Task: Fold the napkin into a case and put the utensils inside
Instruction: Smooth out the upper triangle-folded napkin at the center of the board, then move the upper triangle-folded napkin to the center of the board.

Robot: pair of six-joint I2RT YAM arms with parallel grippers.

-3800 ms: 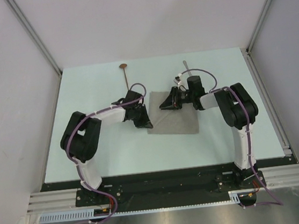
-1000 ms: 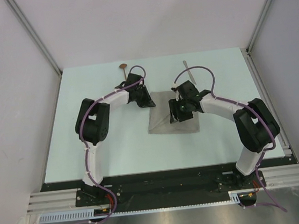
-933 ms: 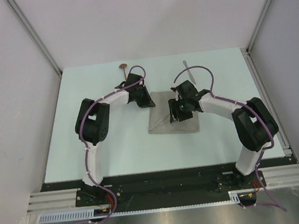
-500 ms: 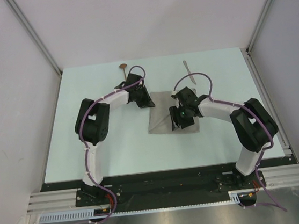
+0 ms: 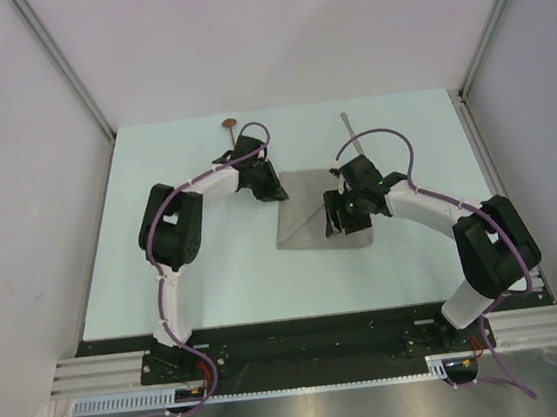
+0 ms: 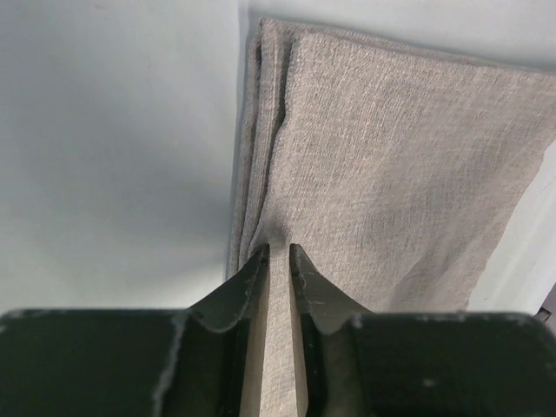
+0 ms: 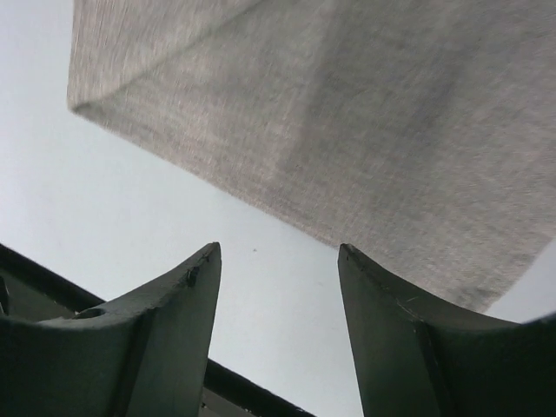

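Observation:
The grey-beige napkin (image 5: 306,227) lies folded on the table's middle, with stacked layers along its left edge in the left wrist view (image 6: 391,174). My left gripper (image 5: 277,194) sits at its far left corner, jaws nearly together with a strip of cloth between them (image 6: 278,250). My right gripper (image 5: 337,224) hovers over the napkin's right half, open and empty (image 7: 278,252), with the napkin (image 7: 347,113) beyond its tips. The spoon (image 5: 232,125) lies at the far edge, its handle partly hidden by the left arm. The knife (image 5: 348,126) lies far right of centre.
The pale table (image 5: 186,279) is walled by white panels on the left, right and far sides. A metal rail (image 5: 504,203) runs along its right edge. Both arm bases stand on the black bar (image 5: 315,350) at the near edge.
The right gripper has shifted right and toward the near edge over the napkin, its jaws widening a lot and its elbow swinging outward. The left arm stays at the napkin's corner.

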